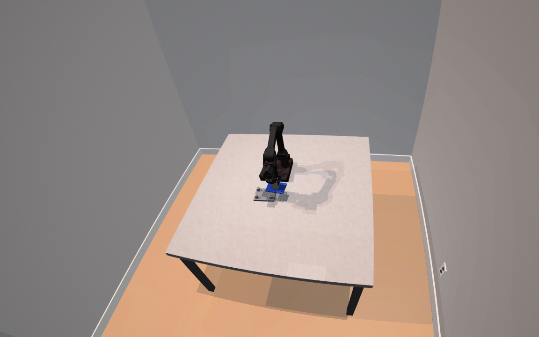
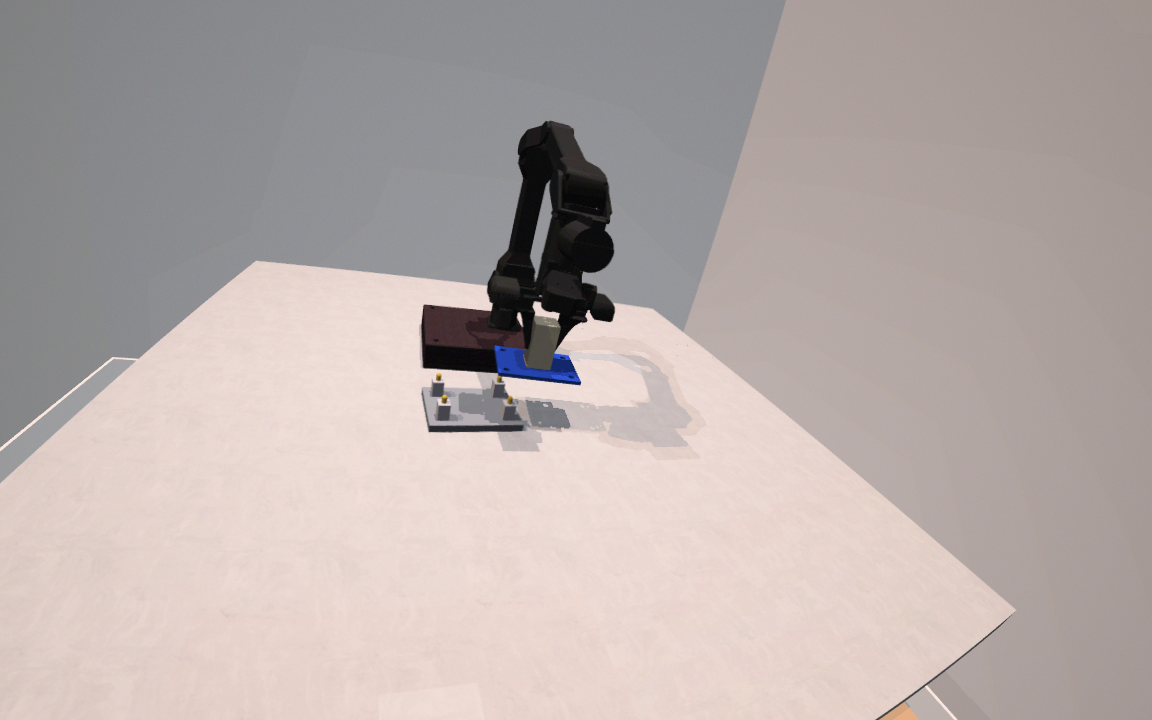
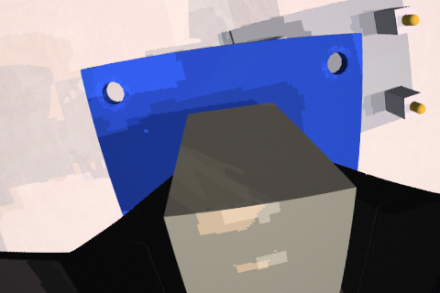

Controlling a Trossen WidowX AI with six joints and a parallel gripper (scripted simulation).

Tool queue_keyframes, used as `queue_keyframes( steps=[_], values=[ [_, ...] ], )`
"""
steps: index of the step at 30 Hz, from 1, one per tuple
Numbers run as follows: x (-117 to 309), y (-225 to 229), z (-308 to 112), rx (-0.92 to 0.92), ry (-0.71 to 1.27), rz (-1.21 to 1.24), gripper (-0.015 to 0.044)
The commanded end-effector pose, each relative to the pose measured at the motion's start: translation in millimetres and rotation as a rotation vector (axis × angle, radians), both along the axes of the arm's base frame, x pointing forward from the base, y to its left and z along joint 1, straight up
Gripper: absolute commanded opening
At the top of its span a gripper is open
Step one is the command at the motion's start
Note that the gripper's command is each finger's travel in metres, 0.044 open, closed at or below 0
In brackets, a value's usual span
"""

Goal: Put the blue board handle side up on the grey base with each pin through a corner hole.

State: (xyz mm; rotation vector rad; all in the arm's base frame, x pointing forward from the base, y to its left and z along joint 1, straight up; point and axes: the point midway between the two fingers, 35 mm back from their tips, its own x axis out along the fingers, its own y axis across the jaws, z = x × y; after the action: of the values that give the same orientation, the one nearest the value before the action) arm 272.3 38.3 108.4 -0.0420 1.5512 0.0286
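Note:
My gripper (image 2: 546, 333) (image 1: 275, 180) is shut on the tan square handle (image 2: 541, 344) (image 3: 257, 183) of the blue board (image 2: 562, 368) (image 1: 275, 188) (image 3: 220, 92). It holds the board level in the air, handle side up. The board hangs to the right of the grey base (image 2: 468, 416) (image 1: 261, 197) (image 3: 390, 64) and overlaps its right edge. The base stands on the table with four posts, each topped by a gold pin (image 2: 438, 377) (image 3: 411, 19). In the wrist view two of the board's corner holes (image 3: 114, 92) show, and two posts with pins stick out beyond its right edge.
The arm's dark mount block (image 2: 459, 335) sits just behind the base and the board. The table (image 2: 294, 537) (image 1: 263, 238) spreads wide in front. Grey walls stand behind and to the right.

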Motion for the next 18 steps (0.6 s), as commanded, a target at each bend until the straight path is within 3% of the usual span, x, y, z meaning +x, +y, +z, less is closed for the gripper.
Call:
queue_keyframes(
  steps=[1, 18],
  values=[
    [4, -9, 2, 0.000, -0.004, 0.018, 0.0000],
    [13, -52, 2, -0.003, -0.004, 0.094, 0.0000]
  ],
)
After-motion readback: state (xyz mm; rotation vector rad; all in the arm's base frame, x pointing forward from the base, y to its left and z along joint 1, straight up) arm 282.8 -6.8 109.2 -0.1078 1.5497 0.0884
